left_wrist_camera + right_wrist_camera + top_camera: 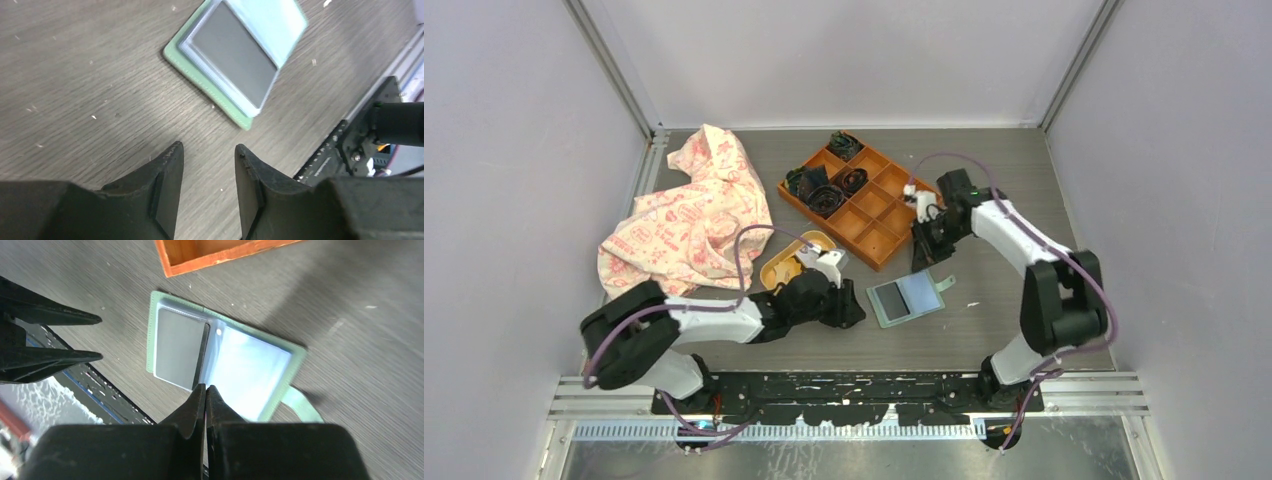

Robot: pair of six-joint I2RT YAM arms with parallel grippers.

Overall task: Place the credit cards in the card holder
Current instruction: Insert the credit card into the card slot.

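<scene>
Currently the card holder (pixel 906 299) lies open on the table (pixel 994 335), with one dark card (pixel 180 347) sleeved inside. The left gripper (pixel 207 150) is partly open and empty. The right gripper (pixel 205 388) is closed and empty. Remaining cards cannot be located.

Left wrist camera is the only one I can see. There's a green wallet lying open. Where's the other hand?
Observer: The right hand hangs close to the wallet, shut and holding nothing.
Operator: Is anything behind the wallet?
Observer: Yes, an orange tray with twelve compartments lies just beyond it, not touching.
Operator: Does the wallet have a strap?
Observer: A green tab sticks out from the side nearest the right arm.
</scene>
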